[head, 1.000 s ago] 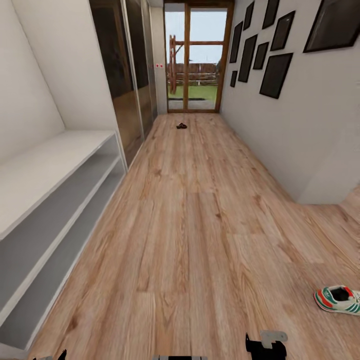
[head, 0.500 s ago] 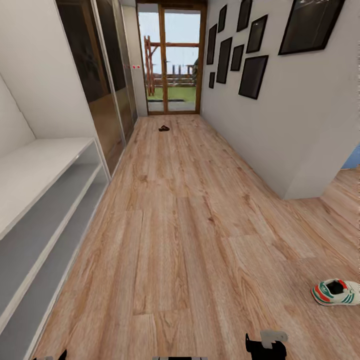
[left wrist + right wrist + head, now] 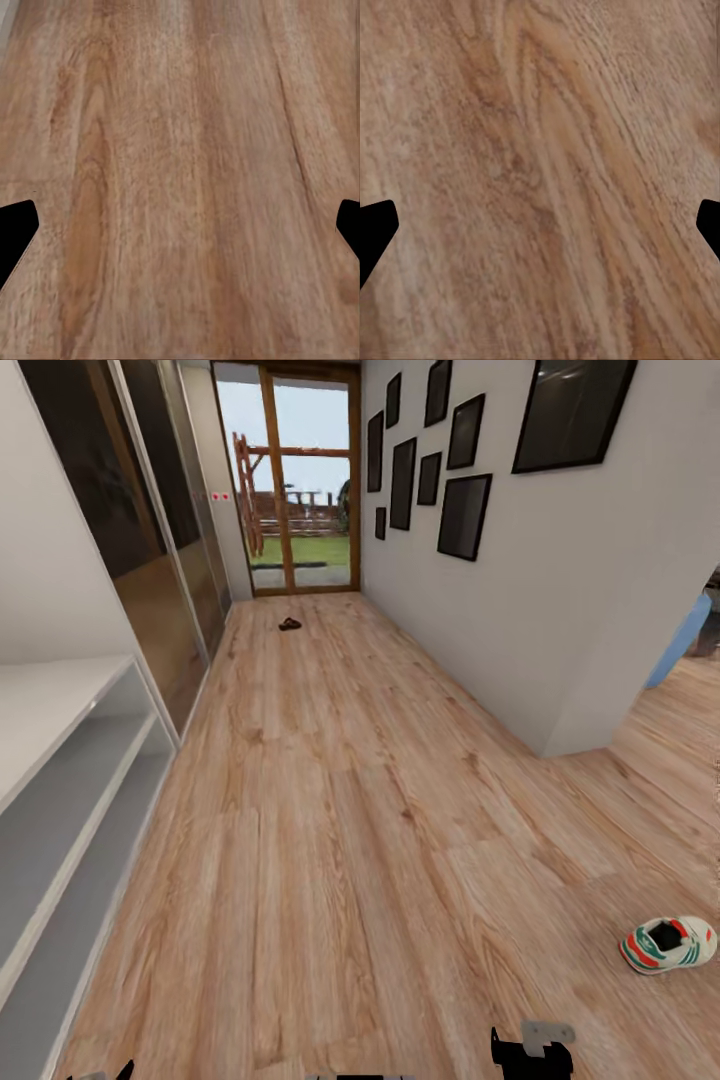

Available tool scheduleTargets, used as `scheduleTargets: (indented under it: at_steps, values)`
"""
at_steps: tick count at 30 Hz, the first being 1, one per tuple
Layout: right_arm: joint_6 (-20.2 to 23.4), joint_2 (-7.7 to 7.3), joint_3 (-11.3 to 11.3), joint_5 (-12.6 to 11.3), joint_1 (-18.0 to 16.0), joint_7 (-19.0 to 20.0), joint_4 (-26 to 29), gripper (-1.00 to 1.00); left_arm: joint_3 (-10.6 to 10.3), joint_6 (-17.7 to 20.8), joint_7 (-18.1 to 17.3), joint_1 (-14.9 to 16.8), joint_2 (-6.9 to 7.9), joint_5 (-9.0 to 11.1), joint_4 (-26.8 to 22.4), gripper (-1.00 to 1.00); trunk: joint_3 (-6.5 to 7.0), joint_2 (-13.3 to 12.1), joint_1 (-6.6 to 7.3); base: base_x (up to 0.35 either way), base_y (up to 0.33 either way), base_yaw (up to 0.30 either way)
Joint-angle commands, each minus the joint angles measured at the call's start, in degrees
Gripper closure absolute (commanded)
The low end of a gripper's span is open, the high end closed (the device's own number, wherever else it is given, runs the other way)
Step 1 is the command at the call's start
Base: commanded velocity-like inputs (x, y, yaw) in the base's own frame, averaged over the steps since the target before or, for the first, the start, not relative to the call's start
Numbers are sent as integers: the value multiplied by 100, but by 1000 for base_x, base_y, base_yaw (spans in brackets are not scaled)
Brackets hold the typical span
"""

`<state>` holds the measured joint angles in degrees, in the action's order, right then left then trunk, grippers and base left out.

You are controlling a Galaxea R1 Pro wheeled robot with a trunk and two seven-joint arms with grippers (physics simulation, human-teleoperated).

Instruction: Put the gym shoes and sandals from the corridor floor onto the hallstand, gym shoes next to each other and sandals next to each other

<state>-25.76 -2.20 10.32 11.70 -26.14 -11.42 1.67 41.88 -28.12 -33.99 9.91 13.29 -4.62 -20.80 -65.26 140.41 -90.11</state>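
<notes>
One gym shoe (image 3: 667, 944), white with green stripes and a red heel, lies on the corridor floor (image 3: 340, 840) at the near right. Far down the corridor, close to the glass door, a small dark brown sandal (image 3: 290, 624) rests on the planks. The hallstand (image 3: 70, 780), light grey with open shelves, runs along the left wall. My left gripper (image 3: 180, 232) is open over bare planks, with its fingertips (image 3: 15, 225) far apart. My right gripper (image 3: 540, 232) is open too, nothing but wood grain between its fingertips (image 3: 375, 225). The other shoe and the other sandal are out of view.
Dark mirrored wardrobe doors (image 3: 150, 550) follow the hallstand on the left. A white wall with black picture frames (image 3: 465, 515) ends in a corner (image 3: 550, 750) at the right, where the floor opens out. A blue object (image 3: 680, 645) stands beyond that corner.
The whole picture has shifted left, so the camera has turned to the right. The shoe, sandal and hallstand have not moved on the floor, and both grippers look unchanged.
</notes>
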Motion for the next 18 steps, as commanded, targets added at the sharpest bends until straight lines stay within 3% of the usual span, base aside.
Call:
scheduleTargets:
  at_steps: [1, 18]
  values:
    - [-17, 2, 40, 61, -5, -25, -11, -100, 48, -26, -29, 6, -2, -48, 6, -100, -2, 2, -2, 310, 162, -255]
    - [-17, 0, 40, 61, -5, -26, -9, -100, 56, -26, -29, 5, -2, -48, 6, -100, 39, 2, -2, 304, 195, -255]
